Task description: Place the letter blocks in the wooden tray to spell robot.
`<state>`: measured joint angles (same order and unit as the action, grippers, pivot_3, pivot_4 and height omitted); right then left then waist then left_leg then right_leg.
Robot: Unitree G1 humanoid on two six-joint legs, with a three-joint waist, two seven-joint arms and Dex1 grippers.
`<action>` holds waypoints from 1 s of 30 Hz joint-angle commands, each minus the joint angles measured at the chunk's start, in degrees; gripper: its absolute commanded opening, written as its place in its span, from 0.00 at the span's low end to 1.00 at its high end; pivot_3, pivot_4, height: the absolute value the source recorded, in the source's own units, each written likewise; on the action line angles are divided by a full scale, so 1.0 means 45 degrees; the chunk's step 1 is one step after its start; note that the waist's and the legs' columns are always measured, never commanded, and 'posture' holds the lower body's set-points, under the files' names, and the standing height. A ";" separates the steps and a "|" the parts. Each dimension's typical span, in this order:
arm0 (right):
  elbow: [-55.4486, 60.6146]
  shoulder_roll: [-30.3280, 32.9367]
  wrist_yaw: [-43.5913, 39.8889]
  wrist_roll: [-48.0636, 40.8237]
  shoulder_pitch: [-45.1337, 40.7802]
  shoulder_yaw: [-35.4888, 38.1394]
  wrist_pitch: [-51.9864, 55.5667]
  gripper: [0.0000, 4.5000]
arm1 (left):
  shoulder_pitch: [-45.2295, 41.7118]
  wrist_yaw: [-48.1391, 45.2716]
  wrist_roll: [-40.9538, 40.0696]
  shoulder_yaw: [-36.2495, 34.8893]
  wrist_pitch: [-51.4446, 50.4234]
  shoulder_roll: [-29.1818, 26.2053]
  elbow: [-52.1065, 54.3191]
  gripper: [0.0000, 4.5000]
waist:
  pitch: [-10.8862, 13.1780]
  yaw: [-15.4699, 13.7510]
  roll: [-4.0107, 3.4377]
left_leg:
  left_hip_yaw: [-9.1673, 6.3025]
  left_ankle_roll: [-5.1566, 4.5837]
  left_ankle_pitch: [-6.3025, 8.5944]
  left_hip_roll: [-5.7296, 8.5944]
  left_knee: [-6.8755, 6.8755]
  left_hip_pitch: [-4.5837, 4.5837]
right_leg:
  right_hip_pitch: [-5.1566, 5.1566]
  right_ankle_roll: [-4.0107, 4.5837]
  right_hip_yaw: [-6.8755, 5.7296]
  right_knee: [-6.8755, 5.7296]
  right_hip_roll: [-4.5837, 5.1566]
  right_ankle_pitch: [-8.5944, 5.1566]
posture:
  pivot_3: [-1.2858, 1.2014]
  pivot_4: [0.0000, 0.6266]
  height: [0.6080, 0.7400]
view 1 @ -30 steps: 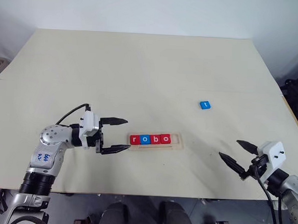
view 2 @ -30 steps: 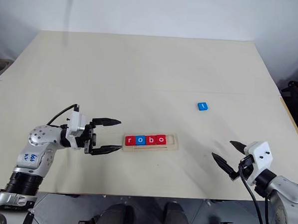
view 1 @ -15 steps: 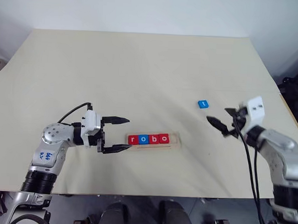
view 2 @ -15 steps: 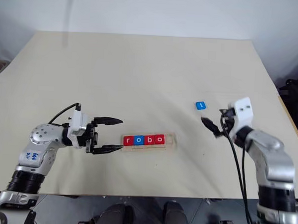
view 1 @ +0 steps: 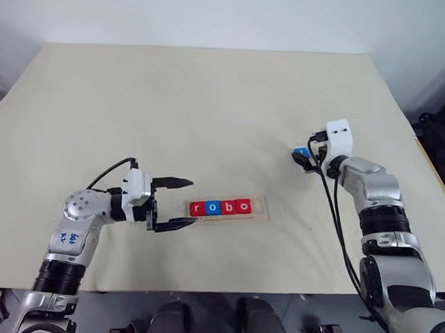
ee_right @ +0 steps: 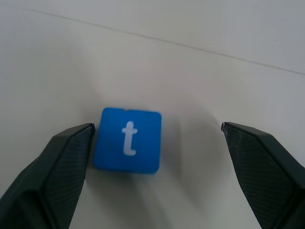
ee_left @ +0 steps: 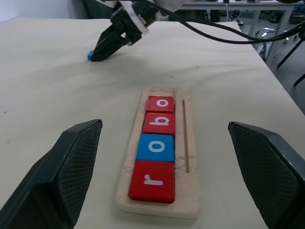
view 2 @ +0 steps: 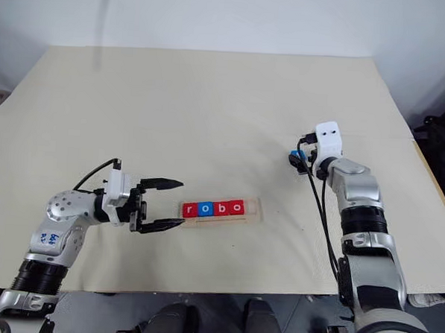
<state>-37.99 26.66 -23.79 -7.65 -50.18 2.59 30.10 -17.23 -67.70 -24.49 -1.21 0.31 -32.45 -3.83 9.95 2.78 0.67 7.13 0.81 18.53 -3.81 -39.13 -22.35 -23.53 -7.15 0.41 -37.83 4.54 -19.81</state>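
The right gripper [ee_right: 157,143] stands with jaws apart around the small blue square "t" block [ee_right: 127,139], one finger seemingly touching it. The long pale wooden tray [view 1: 259,212] holds red-blue-red-red blocks [ee_left: 155,145]; the left gripper [view 1: 182,204] gapes beside it.

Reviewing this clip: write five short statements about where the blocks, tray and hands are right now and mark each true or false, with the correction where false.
1. Four blocks sit in the wooden tray, reading r, o, b, o. True.
2. The t block is red. False: it is blue.
3. The t block lies on the table, apart from the tray. True.
4. The right hand has closed on the t block and lifted it. False: its fingers are open with the block lying between them, close to one finger and well clear of the other.
5. The left hand is shut on the tray. False: it is open at the tray's r end, holding nothing.
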 commanded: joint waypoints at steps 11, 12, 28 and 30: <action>0.3774 0.0079 0.0333 -0.0186 0.1242 0.0459 0.1686 0.33 | -0.0057 0.0055 -0.0113 -0.0054 -0.0001 -0.0015 0.0485 1.00 | 0.0000 0.0075 -0.0001 | -0.0009 0.0004 -0.0002 -0.0005 0.0001 -0.0002 | 0.0000 0.0000 -0.0001 0.0001 0.0002 0.0000 | 0.52 0.24 1.00; 0.4691 0.0134 0.0360 -0.0298 0.1616 0.0554 0.2202 0.33 | -0.0081 0.0007 -0.0115 -0.0032 0.0001 -0.0017 0.0451 1.00 | 0.0000 0.0064 -0.0002 | -0.0009 0.0004 -0.0002 -0.0006 0.0002 -0.0003 | -0.0001 0.0000 -0.0001 0.0000 0.0002 0.0000 | 0.52 0.24 1.00; 1.5795 -0.1427 0.2297 -0.1831 0.7576 0.2299 0.8771 0.33 | -0.0660 -0.0703 -0.0102 0.0378 -0.0123 0.0190 -0.0271 1.00 | 0.0000 -0.0245 0.0000 | -0.0013 0.0000 0.0000 0.0015 0.0009 -0.0007 | -0.0007 0.0002 0.0007 0.0027 -0.0004 -0.0001 | 0.52 0.24 1.00; 1.5819 -0.1566 0.2510 -0.1717 0.7732 0.2194 0.8661 0.33 | -0.0790 -0.0755 -0.0090 0.0361 -0.0116 0.0192 -0.0393 1.00 | -0.0001 -0.0256 0.0000 | -0.0014 0.0000 0.0000 0.0021 0.0010 -0.0008 | -0.0008 0.0002 0.0007 0.0037 -0.0004 -0.0001 | 0.52 0.24 1.00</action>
<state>30.39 19.79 -13.52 -15.71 -15.55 11.49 69.80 -20.02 -70.71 -24.52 0.72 -0.61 -31.63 -5.46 9.94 1.62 0.66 7.06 0.81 18.53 -3.72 -39.08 -22.39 -23.56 -7.14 0.44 -37.66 4.52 -19.81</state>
